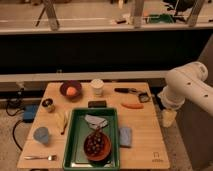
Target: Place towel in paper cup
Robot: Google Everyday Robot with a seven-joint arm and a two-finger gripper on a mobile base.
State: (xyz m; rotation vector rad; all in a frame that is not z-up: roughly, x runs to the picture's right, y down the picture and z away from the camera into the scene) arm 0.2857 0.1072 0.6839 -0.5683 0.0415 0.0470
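Towel [96,120] lies in the green tray [75,145], well left of the fingers [168,119] beside the table [145,135]; spread or pressed, cannot tell.

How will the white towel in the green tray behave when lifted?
Lying in folds, the white crumpled towel is probably floppy and light. It may drape over the white paper cup. The gripper hangs right of the wooden table.

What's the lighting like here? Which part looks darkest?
Camera view: warm, dim light tints the wooden table and paper cup yellowish; the wall band behind the table is darkest; the gripper, hanging beside the table's right edge under the white arm, looks pale.
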